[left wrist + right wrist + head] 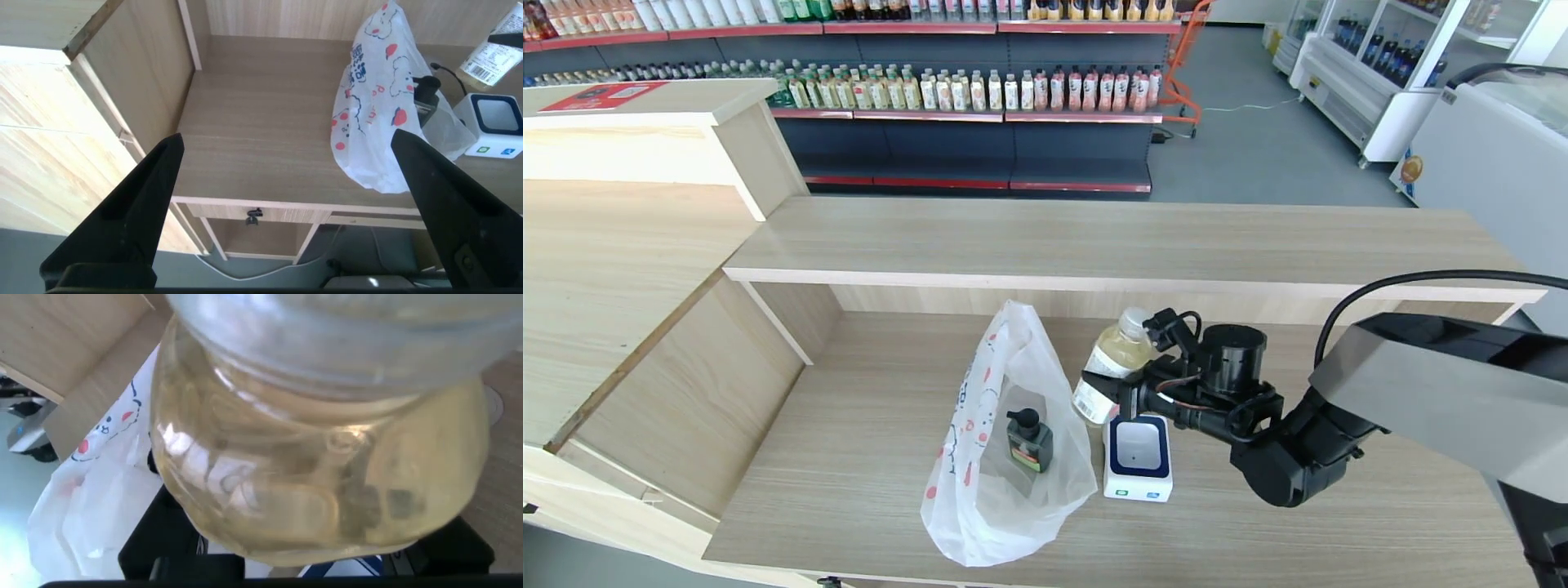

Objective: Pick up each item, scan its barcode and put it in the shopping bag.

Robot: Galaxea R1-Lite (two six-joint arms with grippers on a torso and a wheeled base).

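My right arm (pixel 1339 441) stretches low across the bench (pixel 849 457), right jaws clamped on the tilted bottle (pixel 1112 359) just over the scanner (pixel 1138 457); left jaws hang wide open.

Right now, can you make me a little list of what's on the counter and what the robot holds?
Held: bottle of pale yellow drink, tilted, in the right gripper
Below it: white and blue scanner
Bag: shopping bag beside the scanner
In the bag: dark pump bottle
Left gripper: open, empty
Surface: wooden counter
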